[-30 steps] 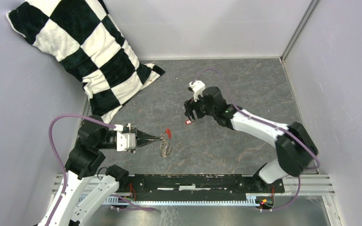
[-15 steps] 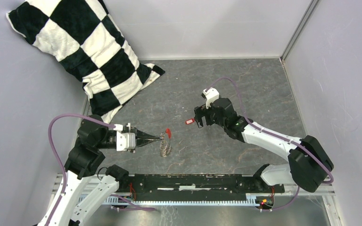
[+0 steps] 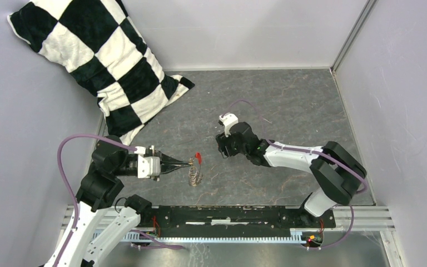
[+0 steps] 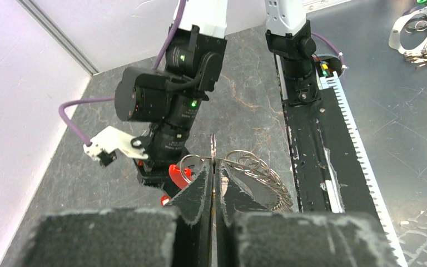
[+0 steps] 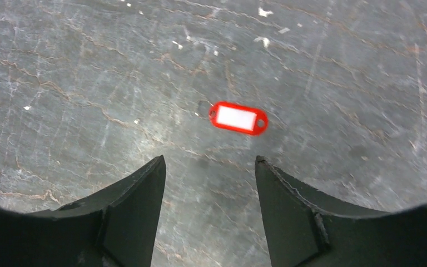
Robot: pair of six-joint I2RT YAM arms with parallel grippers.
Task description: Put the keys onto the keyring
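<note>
The right fingers (image 5: 136,206) do not carry the red key (image 5: 239,118). One second ago the key lies on the counter by their tips. Half a second ago it lies alone on the counter (image 3: 289,100) while the right arm stands aside to the right. Now the arm is again over the same place.

In the right wrist view the key lies flat on the counter with its white label up. It is just ahead of the two tips and a little toward the right one, not between them. These fingers are released, standing apart with nothing in them. From above, the key is hidden under the wrist.

The left fingers (image 4: 197,189) have not moved in this time. They stay clenched on the keyring (image 3: 194,175), whose thin edge stands up between their tips. The coil hangs on one side of them and the red arc on the other. Whether the coil touches the counter I cannot tell.

For the task this means the red key is not on the ring yet. I judge that the return serves for a better grasp, one that leaves the hole end free. The right fingers need to go forward and down until the key is between them. A flat, thin key on a hard counter can slide away. The yellow key I do not find in any view.
</note>
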